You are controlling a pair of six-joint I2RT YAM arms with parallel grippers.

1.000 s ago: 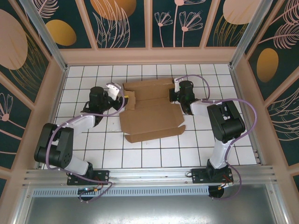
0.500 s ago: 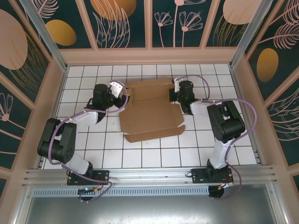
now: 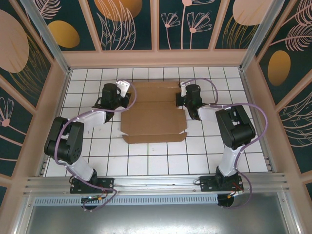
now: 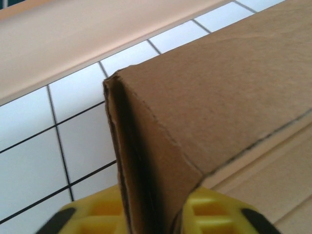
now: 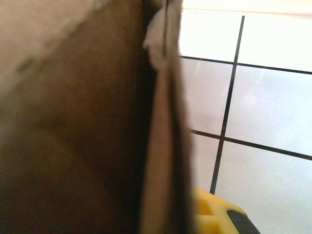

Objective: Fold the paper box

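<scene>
The paper box [image 3: 153, 117] is brown corrugated cardboard lying in the middle of the white tiled table, its left and right side walls folded up and a front flap lying flat toward me. My left gripper [image 3: 128, 97] is shut on the box's left wall near the far corner. In the left wrist view the doubled wall [image 4: 146, 161] stands between the yellow fingers [image 4: 214, 209]. My right gripper [image 3: 180, 97] is shut on the right wall. In the right wrist view that wall [image 5: 163, 146] is edge-on, with one yellow finger [image 5: 214, 214] showing and the other hidden behind the cardboard.
A pale wooden rail [image 3: 156, 58] runs along the back of the table close behind the box. Frame posts [image 3: 56, 92] stand at the left and right sides. Bare white tiles [image 3: 156, 161] lie between the box and the arm bases.
My left gripper has moved farther back and toward the box and closed on its left wall. The box now sits squarer, its front flap drawn back. The right arm has stayed put.
</scene>
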